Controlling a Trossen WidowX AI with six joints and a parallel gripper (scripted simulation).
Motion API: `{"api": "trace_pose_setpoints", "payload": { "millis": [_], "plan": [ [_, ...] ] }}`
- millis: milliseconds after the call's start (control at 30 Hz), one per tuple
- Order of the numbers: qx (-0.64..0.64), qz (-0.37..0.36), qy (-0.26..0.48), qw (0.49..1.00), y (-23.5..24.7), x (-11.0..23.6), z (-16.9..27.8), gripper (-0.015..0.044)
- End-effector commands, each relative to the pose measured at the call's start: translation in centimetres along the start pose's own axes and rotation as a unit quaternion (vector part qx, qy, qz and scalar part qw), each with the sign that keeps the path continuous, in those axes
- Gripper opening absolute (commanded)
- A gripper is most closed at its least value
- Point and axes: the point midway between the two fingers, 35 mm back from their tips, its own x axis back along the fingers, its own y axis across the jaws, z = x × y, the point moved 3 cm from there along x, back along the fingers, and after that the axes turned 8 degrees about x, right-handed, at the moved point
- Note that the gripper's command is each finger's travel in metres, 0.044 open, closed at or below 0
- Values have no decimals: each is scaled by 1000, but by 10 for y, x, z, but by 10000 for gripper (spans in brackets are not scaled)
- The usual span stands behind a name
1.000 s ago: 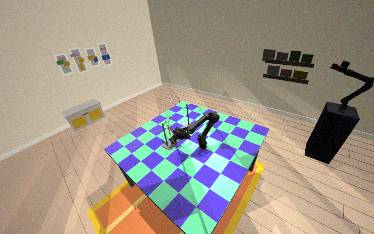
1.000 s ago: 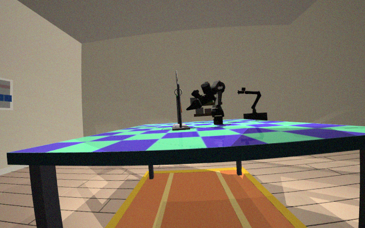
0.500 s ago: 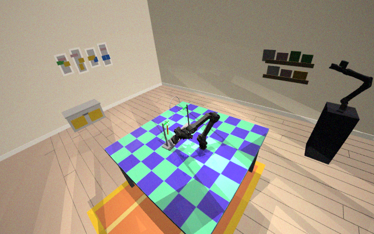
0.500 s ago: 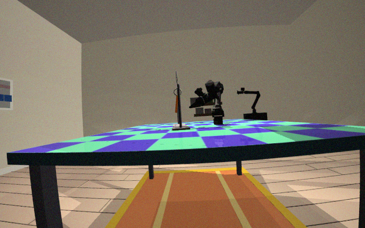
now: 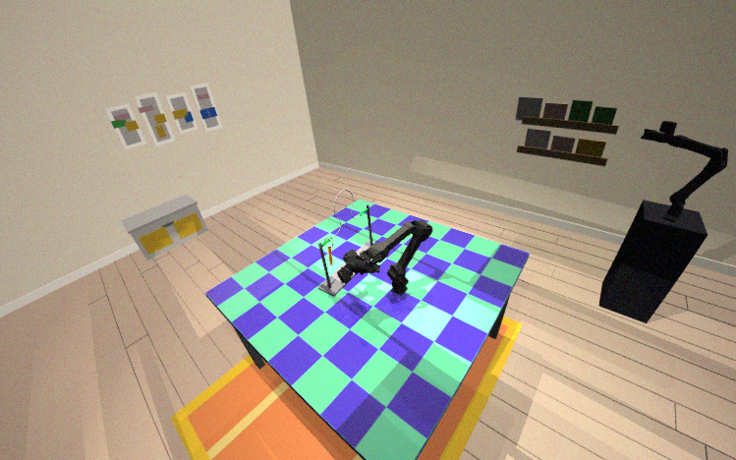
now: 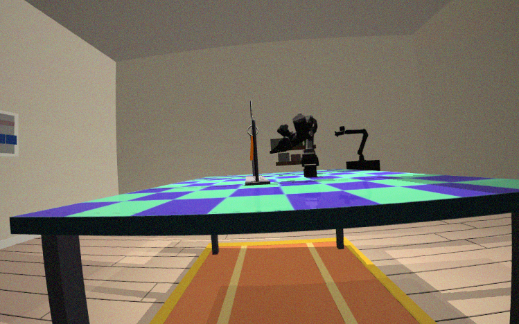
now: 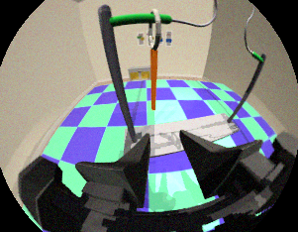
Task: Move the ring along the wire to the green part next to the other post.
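Note:
The ring [image 7: 150, 31] [image 6: 252, 129] [image 5: 329, 247] hangs on the green part of the wire [image 7: 136, 20] next to the near post [image 7: 120, 74] [image 5: 324, 265] [image 6: 255, 157]. Its orange handle [image 7: 152, 76] [image 5: 330, 253] [image 6: 251, 149] hangs straight down, free of the fingers. My gripper [image 7: 164, 135] [image 5: 343, 267] [image 6: 273, 149] is open and empty, a short way back from the handle and lower than the ring. The thin grey wire [image 7: 208, 1] [image 5: 342, 196] arches up to the far post [image 7: 248, 87] [image 5: 368, 225], which has its own green part [image 7: 258, 56].
The posts stand on a grey base plate [image 5: 330, 287] [image 7: 168, 140] on the checkered table [image 5: 359, 366] [image 6: 253, 203]. A second dark arm on a black pedestal [image 5: 652, 257] stands off the table at the right.

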Motion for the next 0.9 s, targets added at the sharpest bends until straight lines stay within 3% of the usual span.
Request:
{"api": "trace_pose_setpoints", "payload": {
  "millis": [0,133,233,867],
  "plan": [
    [0,-1,6,1000,3,17,2,265],
    [2,-1,-5,1000,0,45,-2,370],
    [2,-2,-6,1000,-1,47,-2,440],
    [2,-2,-6,1000,-1,47,-2,440]
  ]
}}
